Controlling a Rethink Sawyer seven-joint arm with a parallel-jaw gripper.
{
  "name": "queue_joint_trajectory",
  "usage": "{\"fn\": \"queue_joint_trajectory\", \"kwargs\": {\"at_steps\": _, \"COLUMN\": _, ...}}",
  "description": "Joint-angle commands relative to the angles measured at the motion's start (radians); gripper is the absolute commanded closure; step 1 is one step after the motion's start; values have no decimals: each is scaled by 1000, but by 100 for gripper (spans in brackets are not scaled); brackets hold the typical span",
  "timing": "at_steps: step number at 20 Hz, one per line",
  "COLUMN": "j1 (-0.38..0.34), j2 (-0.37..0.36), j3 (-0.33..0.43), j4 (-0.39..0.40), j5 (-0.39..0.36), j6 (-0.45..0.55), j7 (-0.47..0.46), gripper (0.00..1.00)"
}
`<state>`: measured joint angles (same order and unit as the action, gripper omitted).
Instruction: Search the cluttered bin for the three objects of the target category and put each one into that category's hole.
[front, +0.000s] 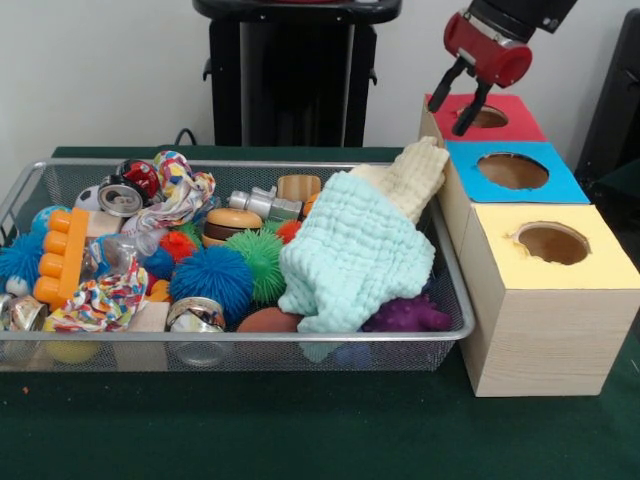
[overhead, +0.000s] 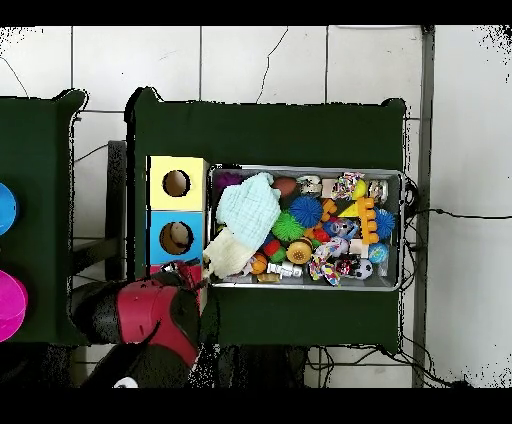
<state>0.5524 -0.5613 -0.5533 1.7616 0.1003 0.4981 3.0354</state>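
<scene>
Pincer (front: 466, 98) hangs above the red box (front: 512, 116) at the far end of the row of three, its two black fingers spread apart and holding nothing. The wire bin (front: 452, 290) sits on the green bench (front: 300, 430) just beside the boxes, so any reach into it goes sideways and down from here. Nearest the pincer lie the cream cloth (front: 415, 175) and mint cloth (front: 355, 250), draped over the bin's box-side end, their length running toward the boxes. Which category is wanted, I can't tell.
</scene>
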Motion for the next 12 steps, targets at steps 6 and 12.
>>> {"fn": "queue_joint_trajectory", "kwargs": {"at_steps": 6, "j1": -276, "j2": -83, "j3": 146, "j4": -121, "j5": -179, "j6": 38, "j7": -268, "gripper": 0}}
{"fn": "queue_joint_trajectory", "kwargs": {"at_steps": 12, "j1": -400, "j2": -67, "j3": 227, "j4": -160, "j5": -279, "j6": -1, "j7": -310, "gripper": 0}}
